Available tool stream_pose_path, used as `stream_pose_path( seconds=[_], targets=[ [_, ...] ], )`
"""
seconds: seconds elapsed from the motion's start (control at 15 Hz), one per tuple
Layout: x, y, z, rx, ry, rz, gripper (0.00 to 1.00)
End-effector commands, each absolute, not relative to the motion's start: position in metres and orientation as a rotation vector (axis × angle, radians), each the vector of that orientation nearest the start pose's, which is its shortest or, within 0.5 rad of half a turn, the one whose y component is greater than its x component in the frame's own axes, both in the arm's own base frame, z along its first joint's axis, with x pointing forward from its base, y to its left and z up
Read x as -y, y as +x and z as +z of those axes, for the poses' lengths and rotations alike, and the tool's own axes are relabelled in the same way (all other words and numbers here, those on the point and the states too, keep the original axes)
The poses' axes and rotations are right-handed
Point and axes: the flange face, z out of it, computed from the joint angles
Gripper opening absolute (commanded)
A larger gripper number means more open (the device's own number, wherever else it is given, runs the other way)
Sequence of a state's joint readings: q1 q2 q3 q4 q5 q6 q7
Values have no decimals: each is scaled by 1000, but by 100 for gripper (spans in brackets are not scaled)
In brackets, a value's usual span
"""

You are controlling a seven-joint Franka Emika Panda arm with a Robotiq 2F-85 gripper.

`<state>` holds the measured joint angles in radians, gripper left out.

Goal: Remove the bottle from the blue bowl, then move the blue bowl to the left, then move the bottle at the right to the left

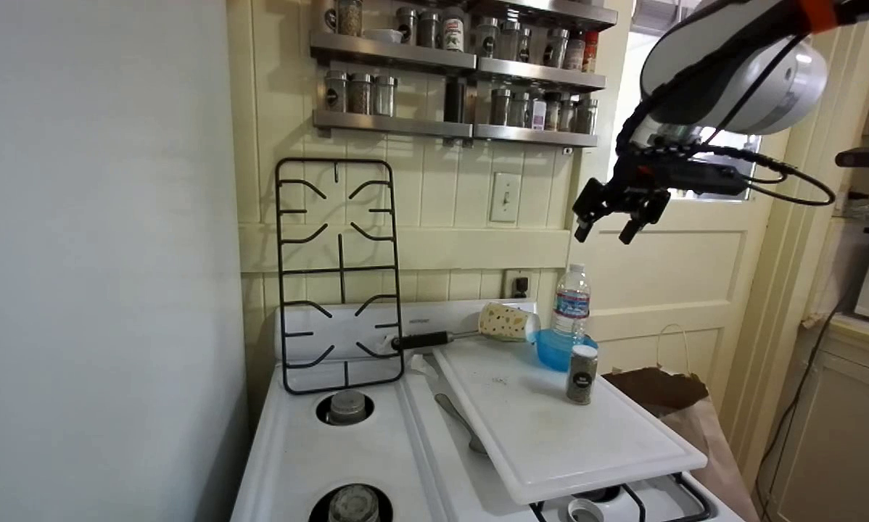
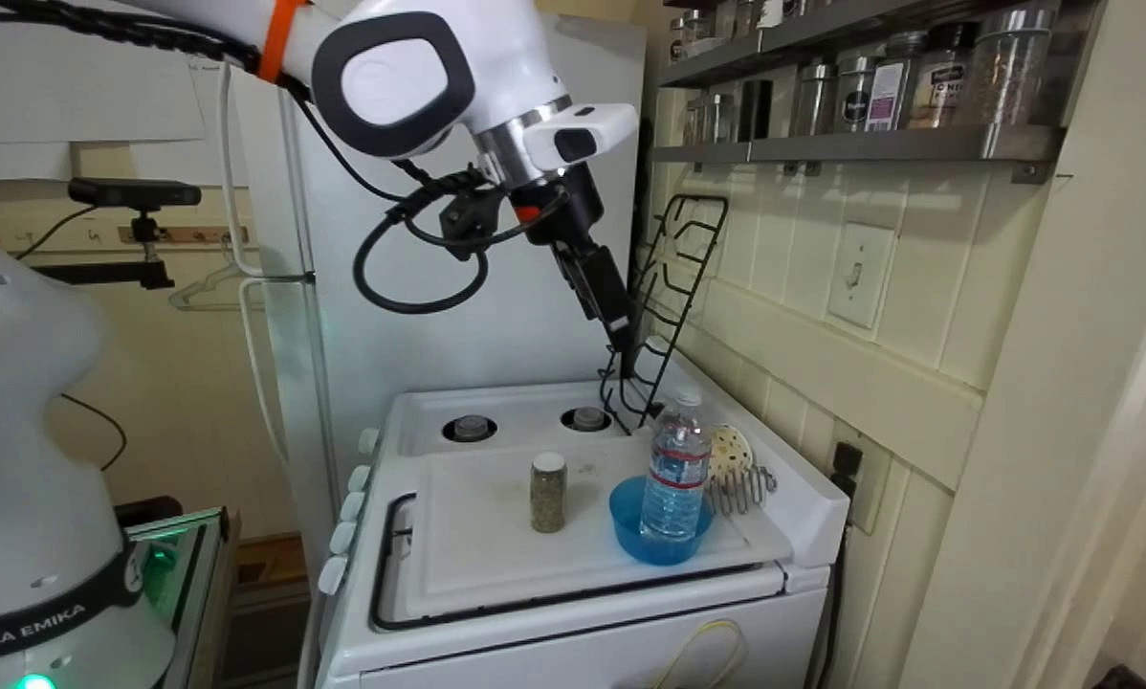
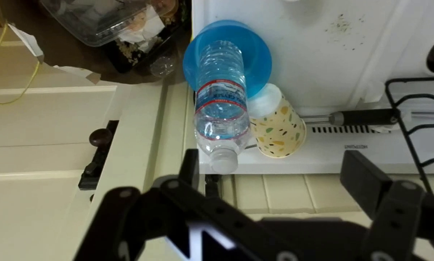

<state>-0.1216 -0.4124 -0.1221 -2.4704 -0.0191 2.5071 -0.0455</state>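
Nothing seems done; all three moves remain
Left to right in an exterior view: bowl [image 1: 553,354], bottle [image 1: 571,308] standing inside; jar [image 1: 582,377] on the surface [image 1: 550,438]; gripper [image 1: 606,235] above, spread wide, holding nothing. Next due, likely: bottle out.

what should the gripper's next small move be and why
Probably shift the open gripper sideways to centre it over the bottle before lowering. In the wrist view the cap lies well off the middle of the gap between the jaws, and the bottle stands ungripped in the blue bowl.
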Motion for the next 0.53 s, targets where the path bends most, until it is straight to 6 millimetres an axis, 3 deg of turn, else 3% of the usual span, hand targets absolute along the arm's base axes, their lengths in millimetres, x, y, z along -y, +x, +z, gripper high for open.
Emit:
stream_pose_path(
  seconds=[0.0,0.27,0.47],
  targets=[
    [123,477,473,-408,-3148,-616,100],
    [143,497,460,-511,-3151,-558,100],
    [146,512,449,-522,-3125,-546,100]
  ],
)
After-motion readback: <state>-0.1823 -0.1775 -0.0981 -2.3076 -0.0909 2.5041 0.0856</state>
